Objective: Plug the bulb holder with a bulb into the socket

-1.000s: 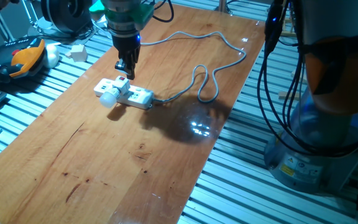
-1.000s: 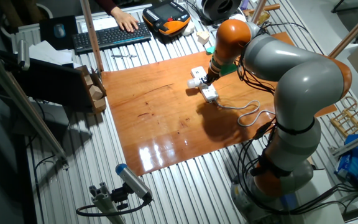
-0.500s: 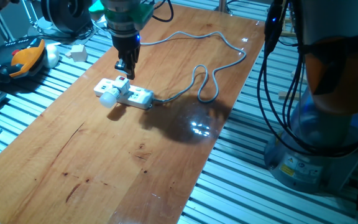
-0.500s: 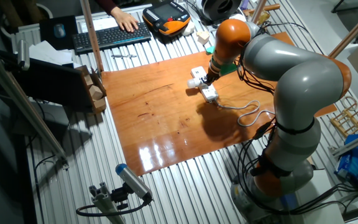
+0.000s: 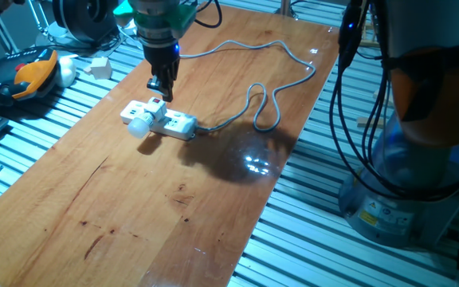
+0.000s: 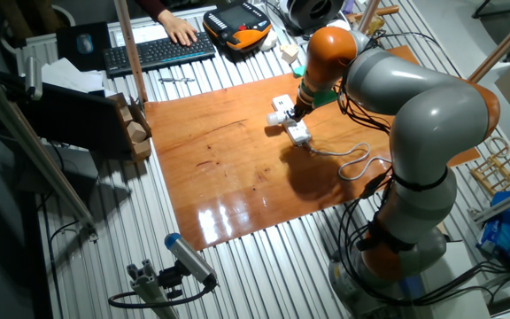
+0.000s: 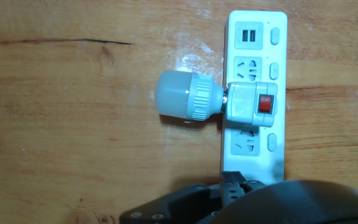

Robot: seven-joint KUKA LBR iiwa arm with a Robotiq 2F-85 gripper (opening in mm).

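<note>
Hand view: small white bulb holder with frosted round bulb (image 7: pixel 216 99) sits plugged in the long white power strip (image 7: pixel 253 50).
Bulb: points left over the wood table (image 7: pixel 73 124).
Gripper (image 5: pixel 162 88): above the strip, apart from it; fingers fully shut.

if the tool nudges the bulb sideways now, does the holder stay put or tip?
Likely stays: the bulb holder looks seated on the socket. The bulb overhangs the strip's edge, so a push could lever the plug. The socket probably slides on the smooth table.
</note>
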